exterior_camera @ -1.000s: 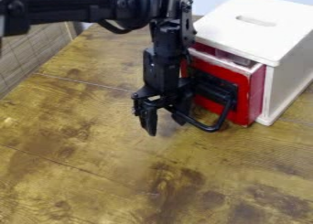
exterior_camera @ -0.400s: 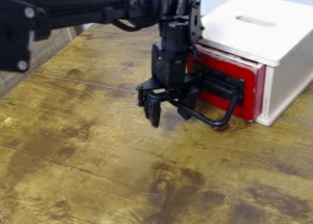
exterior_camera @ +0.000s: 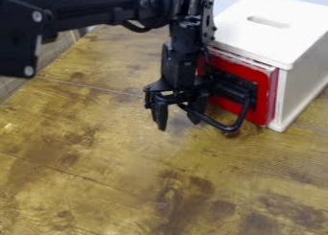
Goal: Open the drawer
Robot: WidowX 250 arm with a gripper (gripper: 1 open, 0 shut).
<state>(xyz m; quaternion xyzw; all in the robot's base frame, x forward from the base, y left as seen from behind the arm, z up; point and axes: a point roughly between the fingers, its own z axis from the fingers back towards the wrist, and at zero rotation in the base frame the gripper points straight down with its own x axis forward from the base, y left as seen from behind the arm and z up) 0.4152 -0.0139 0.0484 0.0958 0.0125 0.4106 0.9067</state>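
Observation:
The red drawer sits in the white cube housing at the right and sticks out a little, with a strip of its red top showing. Its black wire loop handle juts out toward the left front. My gripper points down just left of the handle, close above the table. Its fingers are spread apart and hold nothing. The right finger overlaps the left end of the loop; I cannot tell whether they touch.
The wooden table stretches to the left and front. The black arm reaches in from the upper left. A wooden edge or wall runs along the far left.
My gripper has moved slightly right and up. The drawer front has moved back a little toward the housing.

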